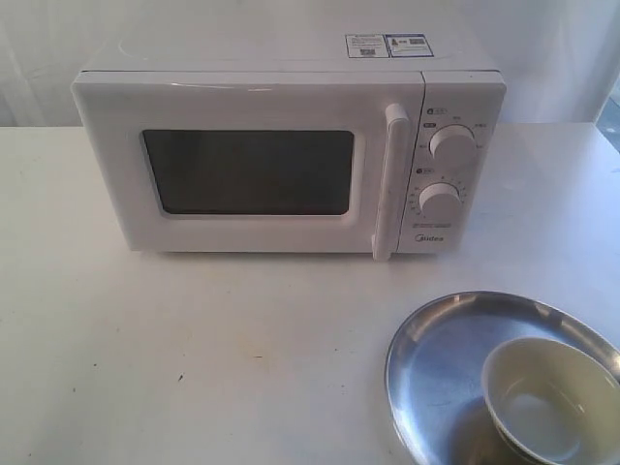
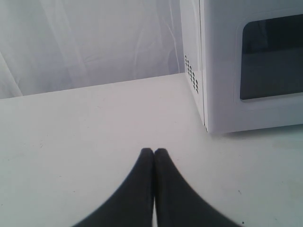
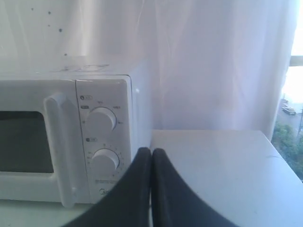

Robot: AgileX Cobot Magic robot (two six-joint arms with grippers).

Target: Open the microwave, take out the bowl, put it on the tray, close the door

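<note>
The white microwave (image 1: 291, 155) stands at the back of the table with its door (image 1: 252, 170) shut and the bar handle (image 1: 392, 179) upright. The cream bowl (image 1: 550, 399) sits on the silver tray (image 1: 436, 358) at the front right. Neither gripper shows in the exterior view. My left gripper (image 2: 154, 151) is shut and empty above bare table, off the microwave's (image 2: 246, 66) left front corner. My right gripper (image 3: 151, 151) is shut and empty, in front of the microwave's (image 3: 71, 137) knob side.
A white curtain (image 3: 213, 61) hangs behind the table. The table's right edge (image 3: 279, 156) and a window lie to the right of the microwave. Bare white table (image 1: 194, 358) spreads in front of the microwave.
</note>
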